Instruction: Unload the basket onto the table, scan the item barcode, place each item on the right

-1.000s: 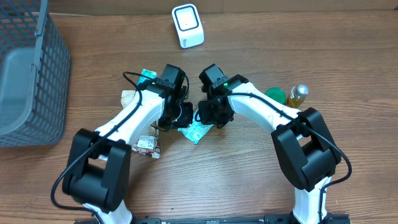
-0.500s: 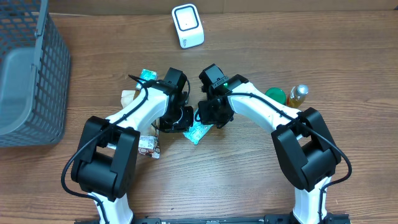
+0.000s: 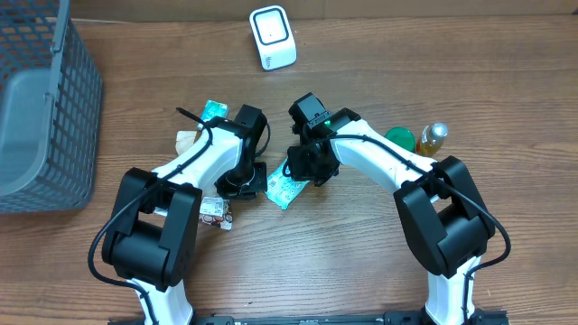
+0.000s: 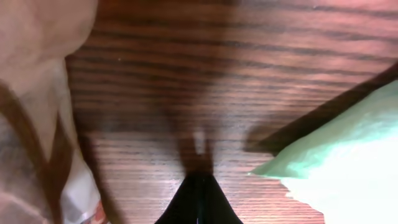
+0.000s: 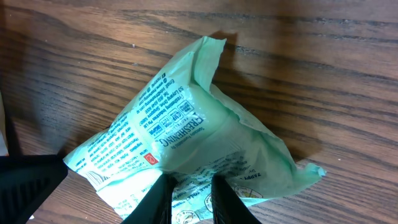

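Green packet (image 3: 283, 189) is pinched by the right gripper (image 5: 189, 199); the left gripper (image 4: 198, 199) is together, empty. Next, probably: lift its barcode toward the scanner (image 3: 272, 36).

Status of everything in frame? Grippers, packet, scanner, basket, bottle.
left gripper: shut, empty, beside the packet.
right gripper: part open on the packet's edge.
green packet: crumpled, text side up, pinched at one edge.
scanner: standing, untouched.
basket: upright, open top.
yellow bottle: capped, untouched.

One scanner (image 3: 273, 37), one basket (image 3: 54, 117), one bottle (image 3: 433, 137)
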